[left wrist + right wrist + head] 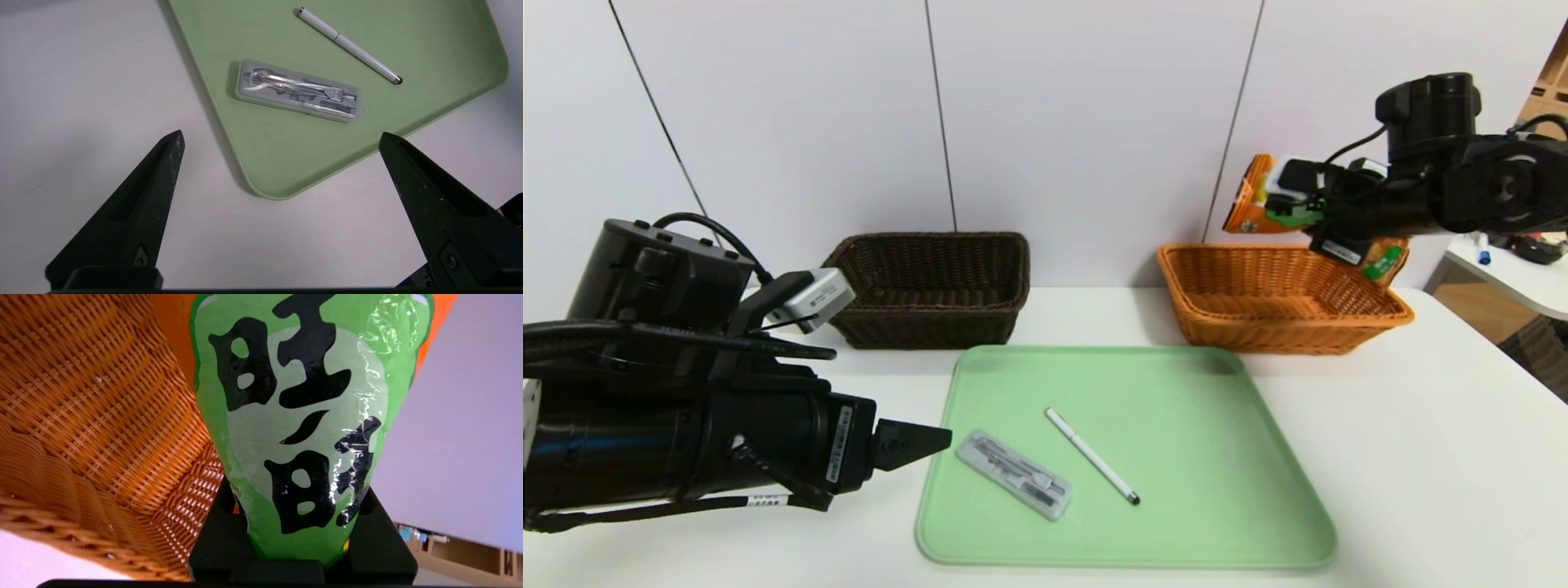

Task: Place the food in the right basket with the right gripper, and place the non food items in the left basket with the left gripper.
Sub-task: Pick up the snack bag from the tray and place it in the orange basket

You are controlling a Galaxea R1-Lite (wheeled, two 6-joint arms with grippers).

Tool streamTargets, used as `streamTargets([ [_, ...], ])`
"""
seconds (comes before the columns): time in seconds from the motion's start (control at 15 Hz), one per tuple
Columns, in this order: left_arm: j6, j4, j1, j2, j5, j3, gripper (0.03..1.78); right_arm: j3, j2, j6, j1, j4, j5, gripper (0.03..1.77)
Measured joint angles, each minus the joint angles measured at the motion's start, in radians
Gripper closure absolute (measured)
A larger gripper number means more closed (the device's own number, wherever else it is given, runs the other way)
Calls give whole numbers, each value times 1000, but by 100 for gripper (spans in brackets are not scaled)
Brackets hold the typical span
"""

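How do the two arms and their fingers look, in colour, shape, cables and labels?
Both arms are black. The left gripper has two pointed, wedge-shaped black fingers, a silver camera block, looped black cables and white printed labels. The right gripper is black too, with thin black cables, a silver-white camera block and a small white label.

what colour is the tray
Pale mint green tray, clearest in the head view.
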Motion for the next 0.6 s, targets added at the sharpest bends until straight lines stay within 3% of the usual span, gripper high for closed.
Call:
streamTargets([
  [0.2, 0, 0, 0, 5, 1, 0, 12, -18, 71, -42, 10, 1, 1, 136],
  [0.6, 0, 0, 0, 14, 1, 4, 12, -21, 152, -50, 38, 13, 6, 136],
])
